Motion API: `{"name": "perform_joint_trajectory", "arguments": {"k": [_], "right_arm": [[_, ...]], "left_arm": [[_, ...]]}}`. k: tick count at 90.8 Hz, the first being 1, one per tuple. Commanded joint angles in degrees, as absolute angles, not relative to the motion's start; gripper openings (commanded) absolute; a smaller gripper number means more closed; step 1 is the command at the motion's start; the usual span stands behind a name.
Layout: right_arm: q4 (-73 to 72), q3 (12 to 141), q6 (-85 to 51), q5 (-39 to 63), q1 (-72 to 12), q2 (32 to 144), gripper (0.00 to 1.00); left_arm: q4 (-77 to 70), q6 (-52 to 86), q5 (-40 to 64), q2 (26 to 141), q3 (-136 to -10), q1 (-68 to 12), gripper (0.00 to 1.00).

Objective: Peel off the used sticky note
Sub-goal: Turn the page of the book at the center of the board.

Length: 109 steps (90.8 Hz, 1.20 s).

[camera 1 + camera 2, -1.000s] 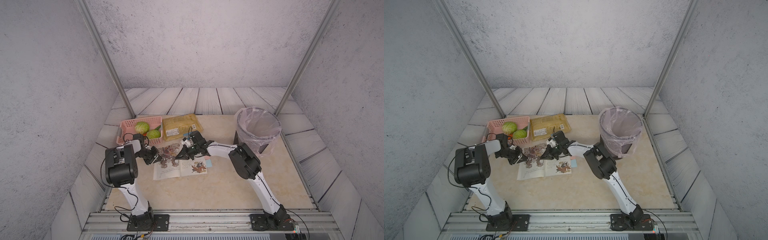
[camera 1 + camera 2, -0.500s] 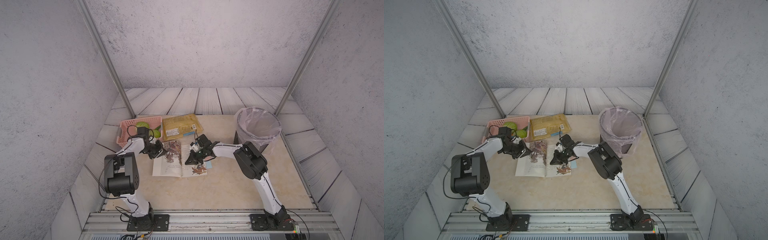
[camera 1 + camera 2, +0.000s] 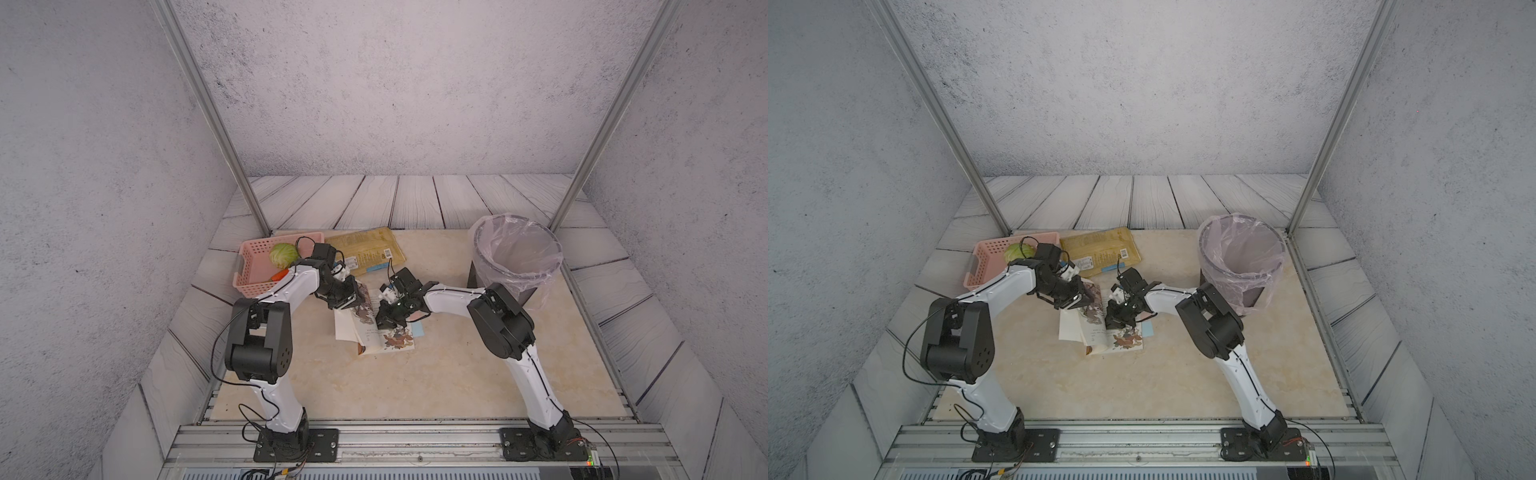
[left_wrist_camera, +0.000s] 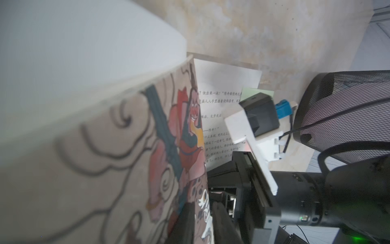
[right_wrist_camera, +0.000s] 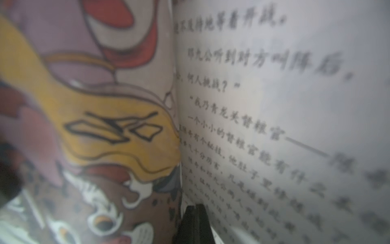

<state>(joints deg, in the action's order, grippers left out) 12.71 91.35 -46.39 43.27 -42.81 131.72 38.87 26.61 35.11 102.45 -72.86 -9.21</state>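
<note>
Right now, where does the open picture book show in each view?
Top view: open picture book mid-table, between the arms.
Top view: book again between the arms.
Left wrist: close up, curled illustrated page fills most.
Right wrist: fills the whole picture.
Shared landmark: right gripper at the book's fold.

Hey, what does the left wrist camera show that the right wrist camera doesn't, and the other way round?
Only the left wrist view: a pale green sticky note poking out past the text page's edge, the black mesh bin, the right arm's wrist camera and bare tabletop. Only the right wrist view: a close-up of the right gripper, tips shut, at the text page. Both: the open picture book, illustration facing printed Chinese text.
</note>
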Motion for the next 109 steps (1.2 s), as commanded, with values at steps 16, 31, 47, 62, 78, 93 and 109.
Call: {"name": "perform_joint_trajectory", "arguments": {"k": [16, 31, 47, 62, 78, 93, 109], "right_arm": [[18.81, 99.4, -45.23, 42.24, -44.93, 129.18, 0.0], [20.1, 105.3, -45.71, 43.64, -46.44, 133.64, 0.0], [22.32, 112.38, -45.73, 43.71, -48.27, 139.3, 0.0], [22.96, 117.56, -46.67, 43.73, -49.43, 145.74, 0.0], [21.11, 119.98, -48.62, 44.43, -49.77, 150.29, 0.0], [15.65, 118.3, -52.1, 46.29, -49.75, 151.46, 0.0], [8.88, 111.45, -54.36, 46.35, -49.75, 148.29, 0.0]], "left_arm": [[45.35, 21.78, 31.17, 96.85, -76.48, -6.72, 0.22], [46.32, 19.89, 28.72, 92.95, -74.08, -3.23, 0.22], [45.42, 19.83, 29.67, 89.61, -71.4, 0.75, 0.23], [45.23, 20.5, 32.23, 87.76, -71.28, 1.66, 0.24], [41.79, 22.96, 36.09, 87.4, -68.92, 1.64, 0.26], [36.99, 26.87, 37.86, 92.86, -66.32, 1.66, 0.25], [36.57, 29.49, 38.38, 99.04, -67.52, 4.07, 0.22]]}}
